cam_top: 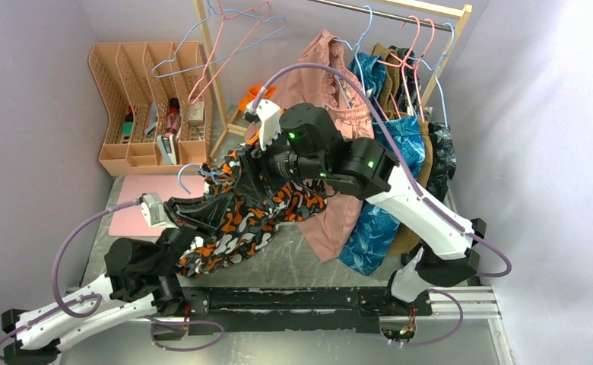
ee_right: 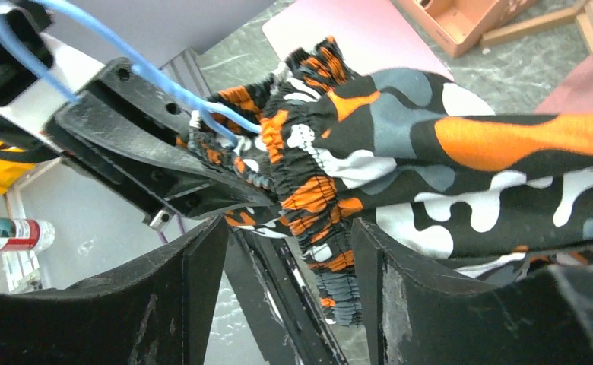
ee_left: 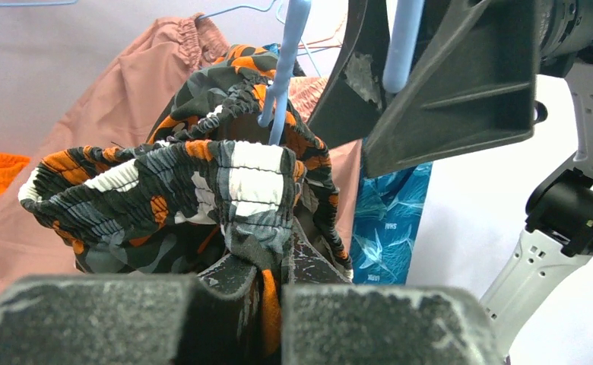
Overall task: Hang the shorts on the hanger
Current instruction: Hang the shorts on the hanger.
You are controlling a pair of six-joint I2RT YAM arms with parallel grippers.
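Your L gripper [ee_left: 267, 285] pinches shorts [ee_left: 164, 190] waistband, lower centre; R gripper [ee_right: 282, 304] spread round it. Looks mid-threading: next you regrip, pull fabric along hanger [ee_left: 286, 61].

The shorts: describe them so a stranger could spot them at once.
From the clothes rail, come forward. The shorts are bunched there, blotched orange, black, white and grey, unlike the plain pink garment and blue leaf-print garment beside them.
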